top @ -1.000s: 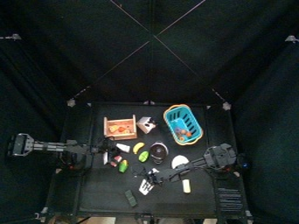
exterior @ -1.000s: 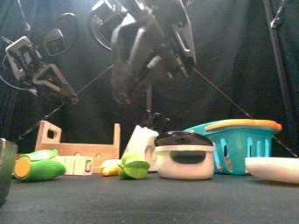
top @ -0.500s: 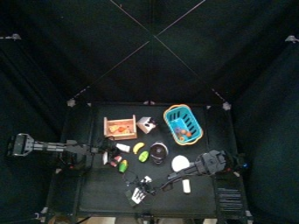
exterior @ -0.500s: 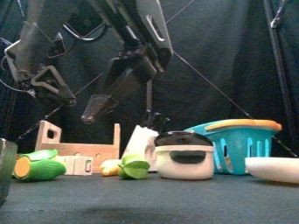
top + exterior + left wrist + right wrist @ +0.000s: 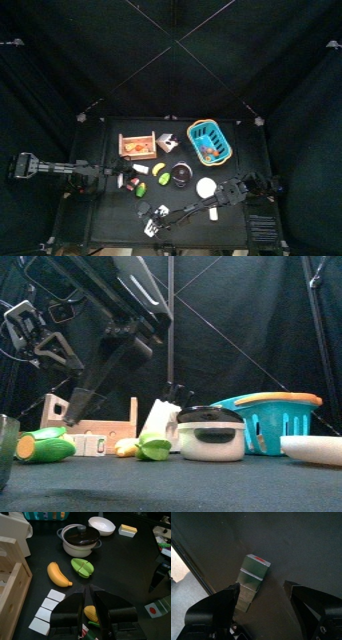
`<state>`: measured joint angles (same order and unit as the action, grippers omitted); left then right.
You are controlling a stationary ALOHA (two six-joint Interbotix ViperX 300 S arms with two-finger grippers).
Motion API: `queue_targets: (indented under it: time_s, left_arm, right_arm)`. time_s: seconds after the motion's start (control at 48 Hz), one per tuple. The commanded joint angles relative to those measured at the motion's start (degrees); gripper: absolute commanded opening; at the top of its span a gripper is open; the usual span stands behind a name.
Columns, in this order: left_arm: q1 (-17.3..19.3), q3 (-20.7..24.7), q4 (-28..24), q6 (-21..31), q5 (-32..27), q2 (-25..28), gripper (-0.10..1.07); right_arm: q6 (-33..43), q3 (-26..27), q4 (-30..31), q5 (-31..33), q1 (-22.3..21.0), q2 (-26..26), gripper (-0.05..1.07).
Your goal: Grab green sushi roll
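1. We see the right hand [image 5: 262, 586] open, its two fingers spread wide above the bench [image 5: 298, 542].
2. The green sushi roll [image 5: 252, 582] lies flat on the bench near its edge, between those fingers and closer to one of them, touching neither.
3. The left hand [image 5: 89, 607] is held above the bench's left side, fingers half open.

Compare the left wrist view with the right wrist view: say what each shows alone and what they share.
Only the left wrist view shows a black pot, a white bowl, a banana, a bright green toy piece and a wooden crate. Both views show a pale green stick with a red end, in the right wrist view between the open right pincer jaws. Both show the black table.
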<state>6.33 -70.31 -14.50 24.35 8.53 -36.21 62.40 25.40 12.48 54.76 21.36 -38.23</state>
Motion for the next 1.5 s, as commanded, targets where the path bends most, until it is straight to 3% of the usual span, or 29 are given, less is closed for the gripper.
queue_targets:
  time_s: [0.0,0.958,1.479]
  left_arm:
    - [0.1,0.6,0.1,0.0,0.4,0.0,0.6]
    - [0.1,0.6,0.6,0.1,0.1,0.0,0.6]
    - [0.1,0.2,1.0,0.1,0.1,0.0,0.6]
  right_arm:
    - [-0.1,3.1,0.5,1.3,0.3,1.0,1.0]
    - [0.4,5.9,-0.4,1.6,0.4,-3.6,0.98]
    - [0.4,5.7,0.6,2.5,0.4,-3.3,0.69]
